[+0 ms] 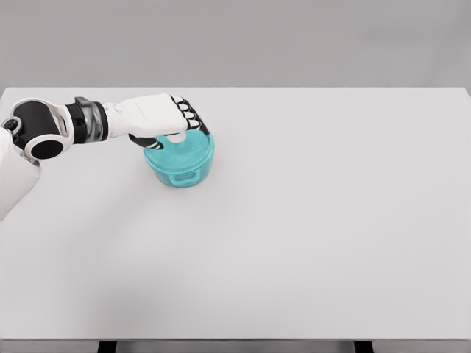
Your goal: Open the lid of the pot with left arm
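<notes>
White table (309,243), grey backdrop | teal pot (179,163) left of centre, lid (176,152) on | my left hand (163,118) curled over the knob, not yet pinching it | risk: off-centre grip drags pot or drops lid

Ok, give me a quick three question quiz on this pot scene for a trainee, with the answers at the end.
1. True or false: the lid sits on the pot.
2. Which robot hand is over the pot: A left, B right?
3. Fill in: the pot stands on a white ____.

Key:
1. True; the lid is not yet lifted.
2. A; the left robot hand is curled at the lid's top. The right is out of view.
3. table.
</notes>
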